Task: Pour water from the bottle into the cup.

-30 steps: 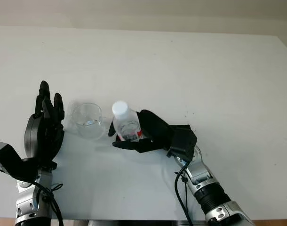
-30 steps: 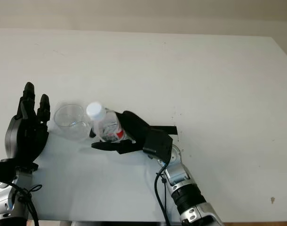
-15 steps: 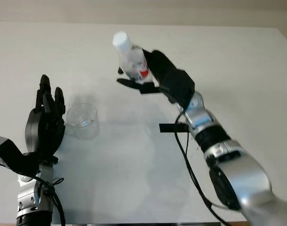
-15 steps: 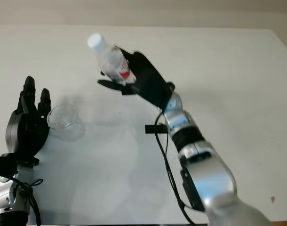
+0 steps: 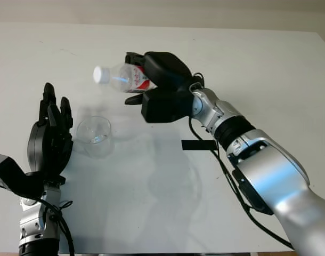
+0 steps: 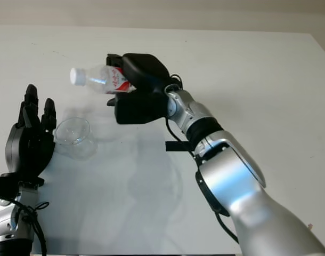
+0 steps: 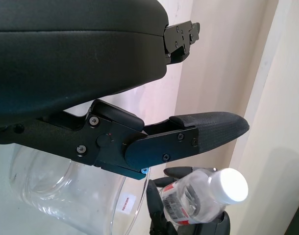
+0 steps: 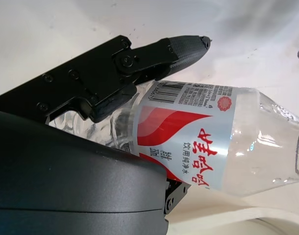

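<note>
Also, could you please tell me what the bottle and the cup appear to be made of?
The bottle, held tilted in the right hand, looks like thin clear plastic: see-through wall, glossy red-and-white printed label, opaque white cap. The cup, standing beside the open left hand, is colourless and transparent with bright rim highlights; glass or hard clear plastic, I cannot tell which.

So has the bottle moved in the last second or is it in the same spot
Yes. The bottle, held in the right hand, has left the table beside the cup and now hangs tipped sideways above it, cap on.
</note>
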Tool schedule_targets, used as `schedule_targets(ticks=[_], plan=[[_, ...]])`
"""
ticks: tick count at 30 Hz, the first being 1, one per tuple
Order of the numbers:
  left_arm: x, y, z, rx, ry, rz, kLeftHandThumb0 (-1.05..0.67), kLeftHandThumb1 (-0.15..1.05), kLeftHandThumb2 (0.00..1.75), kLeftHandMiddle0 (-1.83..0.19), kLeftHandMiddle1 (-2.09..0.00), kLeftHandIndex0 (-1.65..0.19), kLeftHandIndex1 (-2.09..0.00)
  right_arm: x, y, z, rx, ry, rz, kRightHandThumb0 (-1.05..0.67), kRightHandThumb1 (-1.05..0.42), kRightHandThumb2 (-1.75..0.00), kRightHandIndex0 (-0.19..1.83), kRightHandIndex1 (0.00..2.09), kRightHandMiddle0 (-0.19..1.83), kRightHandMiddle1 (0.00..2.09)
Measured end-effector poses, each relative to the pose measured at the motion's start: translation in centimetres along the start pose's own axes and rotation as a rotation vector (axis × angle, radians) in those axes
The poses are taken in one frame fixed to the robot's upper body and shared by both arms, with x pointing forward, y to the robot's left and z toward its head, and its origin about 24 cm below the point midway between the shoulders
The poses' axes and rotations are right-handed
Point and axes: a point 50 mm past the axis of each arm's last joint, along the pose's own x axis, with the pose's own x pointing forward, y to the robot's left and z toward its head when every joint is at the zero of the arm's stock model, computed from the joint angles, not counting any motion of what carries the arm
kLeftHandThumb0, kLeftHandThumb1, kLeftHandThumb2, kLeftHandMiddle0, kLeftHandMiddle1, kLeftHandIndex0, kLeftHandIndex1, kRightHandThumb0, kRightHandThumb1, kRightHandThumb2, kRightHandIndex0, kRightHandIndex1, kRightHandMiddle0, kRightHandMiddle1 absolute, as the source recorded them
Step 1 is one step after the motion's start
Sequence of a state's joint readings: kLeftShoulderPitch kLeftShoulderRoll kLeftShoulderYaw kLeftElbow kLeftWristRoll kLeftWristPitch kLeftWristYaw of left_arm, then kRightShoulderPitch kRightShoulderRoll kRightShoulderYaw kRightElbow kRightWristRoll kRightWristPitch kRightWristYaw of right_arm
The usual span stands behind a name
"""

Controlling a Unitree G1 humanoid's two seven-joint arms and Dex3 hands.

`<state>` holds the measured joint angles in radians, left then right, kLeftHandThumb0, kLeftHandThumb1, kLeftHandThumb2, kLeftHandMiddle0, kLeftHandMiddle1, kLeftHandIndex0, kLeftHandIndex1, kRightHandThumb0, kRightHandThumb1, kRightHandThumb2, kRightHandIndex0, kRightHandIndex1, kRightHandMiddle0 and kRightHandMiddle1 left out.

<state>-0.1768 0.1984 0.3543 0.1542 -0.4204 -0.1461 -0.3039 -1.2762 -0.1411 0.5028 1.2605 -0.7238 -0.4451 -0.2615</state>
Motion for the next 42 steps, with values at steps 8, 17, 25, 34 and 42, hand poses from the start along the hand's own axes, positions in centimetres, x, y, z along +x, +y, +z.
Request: schedule_targets(ticks=[8, 17, 25, 34, 42], plan=[[0.0, -0.2, 0.0, -0.006, -0.007, 0.001, -0.79, 1.05, 0.63, 0.19, 0.0, 0.19, 0.0, 0.0, -0.3, 0.5, -0.179, -0.093, -0.033, -0.38, -1.05, -0.31, 1.06, 2.09, 0.52, 2.09], [0.0, -0.2, -0.1, -0.006, -0.008, 0.001, -0.79, 1.05, 0.63, 0.19, 0.0, 0.19, 0.0, -0.4, -0.2, 0.5, -0.336, -0.171, -0.107, -0.41, -1.05, -0.34, 1.15, 2.09, 0.59, 2.09], [0.0, -0.2, -0.1, -0.006, -0.008, 0.0, -0.78, 1.05, 0.63, 0.19, 0.0, 0.19, 0.0, -0.4, -0.7, 1.0, -0.431, -0.252, -0.178, -0.42, -1.05, -0.3, 1.2, 2.09, 0.59, 2.09], [0.1, -0.5, -0.2, -0.016, -0.009, -0.004, -0.78, 1.05, 0.64, 0.19, 0.0, 0.19, 0.0, -0.3, -0.9, 1.3, -0.453, -0.281, -0.204, -0.41, -1.05, -0.32, 1.24, 2.09, 0.7, 2.09], [0.2, -0.7, -0.2, -0.011, -0.022, -0.009, -0.77, 1.05, 0.64, 0.19, 0.0, 0.19, 0.0, -0.1, -1.3, 1.9, -0.49, -0.347, -0.235, -0.42, -1.05, -0.25, 1.2, 2.09, 0.59, 2.09]])
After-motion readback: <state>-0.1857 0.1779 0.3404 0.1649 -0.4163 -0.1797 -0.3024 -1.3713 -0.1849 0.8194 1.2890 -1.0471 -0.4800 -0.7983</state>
